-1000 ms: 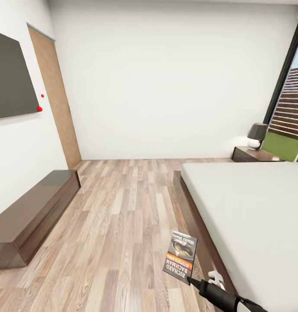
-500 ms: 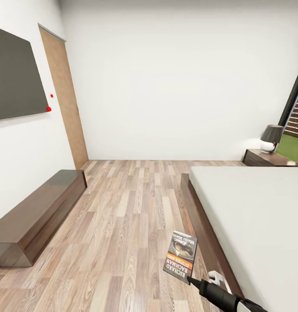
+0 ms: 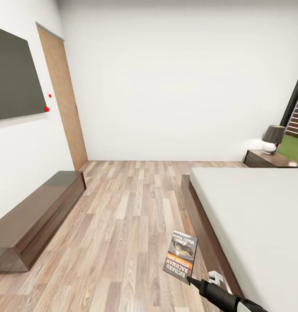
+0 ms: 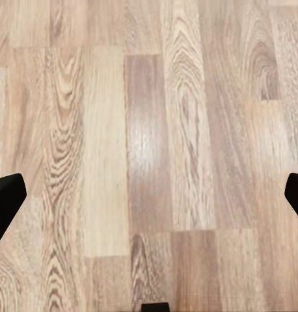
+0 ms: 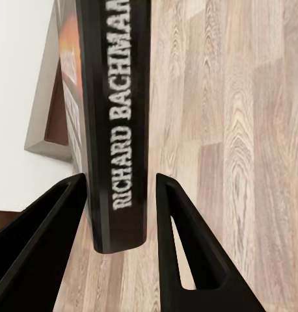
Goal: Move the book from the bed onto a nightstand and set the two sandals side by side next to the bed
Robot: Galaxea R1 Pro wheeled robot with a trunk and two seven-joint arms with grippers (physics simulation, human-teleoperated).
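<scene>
right pincer [image 5: 120, 214] grips the book [image 3: 180, 256] upright over the plank floor [image 3: 122, 225], beside the bed [image 3: 253, 208]; left pincer [image 4: 149, 195] spread wide.

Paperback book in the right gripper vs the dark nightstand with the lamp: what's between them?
In the head view, the dark-framed bed with its off-white mattress lies between the Richard Bachman paperback book, clamped in the right gripper, and the dark wooden nightstand.

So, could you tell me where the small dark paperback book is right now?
The small dark paperback book is held upright in the right claw, low in the head view, over the wood-plank floor beside the bed frame.
</scene>
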